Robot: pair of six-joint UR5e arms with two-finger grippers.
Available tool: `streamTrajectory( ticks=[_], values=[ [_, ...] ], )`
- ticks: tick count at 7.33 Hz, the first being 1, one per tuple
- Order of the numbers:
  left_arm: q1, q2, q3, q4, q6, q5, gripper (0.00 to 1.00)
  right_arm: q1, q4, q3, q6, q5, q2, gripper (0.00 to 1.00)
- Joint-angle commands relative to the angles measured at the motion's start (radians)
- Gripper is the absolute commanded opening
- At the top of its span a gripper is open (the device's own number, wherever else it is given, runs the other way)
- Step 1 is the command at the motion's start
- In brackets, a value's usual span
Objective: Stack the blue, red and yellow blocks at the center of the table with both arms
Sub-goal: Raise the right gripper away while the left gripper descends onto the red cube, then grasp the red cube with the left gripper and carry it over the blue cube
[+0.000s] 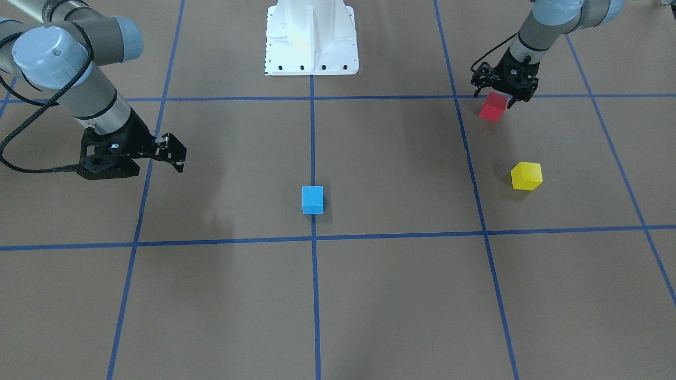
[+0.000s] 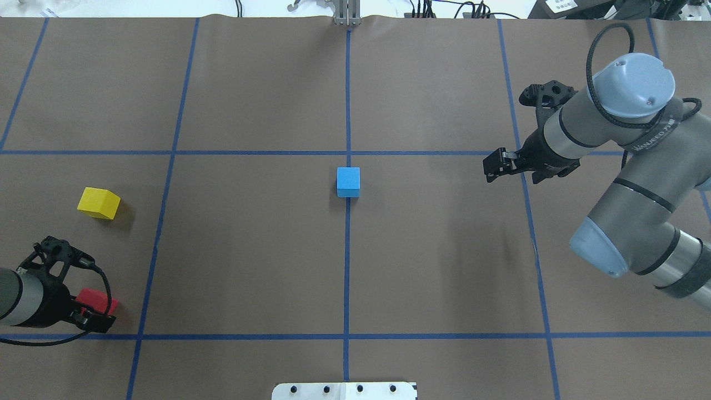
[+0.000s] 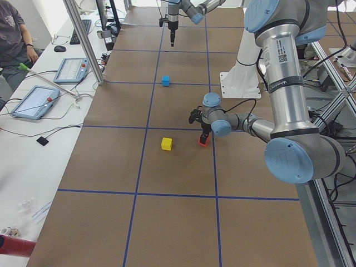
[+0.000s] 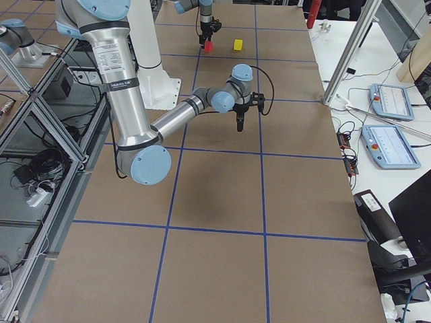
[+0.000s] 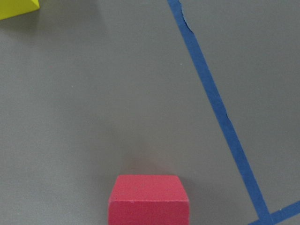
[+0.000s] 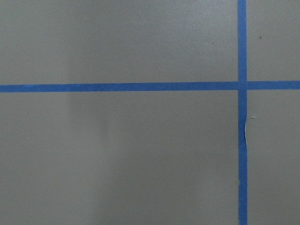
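The blue block (image 1: 312, 199) sits on the centre tape line (image 2: 348, 181). The yellow block (image 1: 526, 176) lies on the robot's left side (image 2: 99, 203). The red block (image 1: 494, 107) is well in from the left table edge (image 2: 95, 300). My left gripper (image 1: 495, 100) stands over it, wide open, a little above the table. The left wrist view shows the red block (image 5: 148, 200) at bottom centre and a corner of the yellow block (image 5: 16, 7). My right gripper (image 2: 491, 169) is open and empty, above bare table on the right.
The white robot base (image 1: 311, 37) stands at the table's near edge, in line with the blue block. Blue tape lines (image 6: 242, 140) divide the brown table surface into squares. Operator desks with tablets (image 3: 33, 100) lie beyond the table's far side.
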Motion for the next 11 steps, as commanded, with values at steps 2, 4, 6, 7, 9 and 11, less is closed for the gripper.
streamTrajectory(
  ticks=[2, 4, 6, 7, 9, 11],
  values=[
    [0.004, -0.027, 0.029, 0.001, 0.000, 0.002, 0.96, -0.004, 0.011, -0.004, 0.006, -0.009, -0.001, 1.00],
    [0.004, -0.035, 0.037, 0.006, 0.000, 0.002, 0.66, -0.007, 0.011, -0.021, 0.000, -0.004, 0.002, 1.00],
    [0.001, -0.035, 0.034, 0.008, -0.001, -0.008, 0.00, -0.006, 0.011, -0.019, 0.002, -0.004, 0.002, 1.00],
    [-0.010, -0.042, 0.000, 0.030, -0.018, -0.011, 0.00, -0.006, 0.011, -0.018, 0.002, -0.004, 0.000, 1.00],
    [-0.112, -0.278, -0.058, 0.365, -0.015, -0.094, 0.00, -0.001, 0.011, -0.013, 0.002, -0.002, -0.001, 1.00],
    [-0.116, -0.677, -0.048, 0.765, -0.155, -0.098, 0.00, 0.016, 0.011, -0.019, 0.000, -0.009, -0.030, 1.00]
  ],
)
